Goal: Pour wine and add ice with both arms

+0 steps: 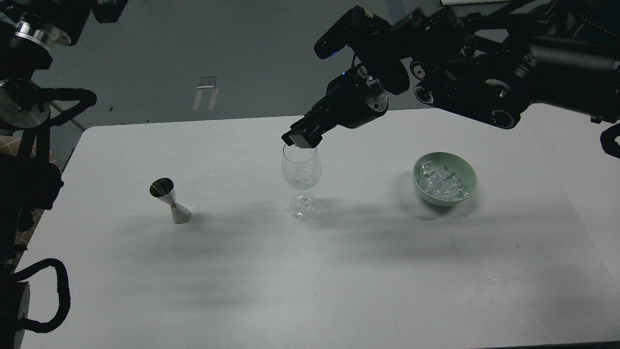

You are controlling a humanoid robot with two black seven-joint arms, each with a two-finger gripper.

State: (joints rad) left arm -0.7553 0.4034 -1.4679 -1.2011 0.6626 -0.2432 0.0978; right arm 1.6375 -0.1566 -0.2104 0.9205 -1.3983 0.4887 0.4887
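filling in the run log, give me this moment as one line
right tool: over wine glass rim, grip unclear | left tool: out of view | ice: in green bowl | jigger: upright, left of glass

Our right claw (pixel 301 141) is hanging just over the wine glass (pixel 301 169). The green bowl (pixel 467 186) of ice (pixel 443 182) is sitting off to its right.

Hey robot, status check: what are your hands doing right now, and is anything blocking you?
Right gripper over wine glass rim, fingers indistinct. Left gripper out of view. Ice heaped in green bowl. Jigger stands apart; nothing blocking.
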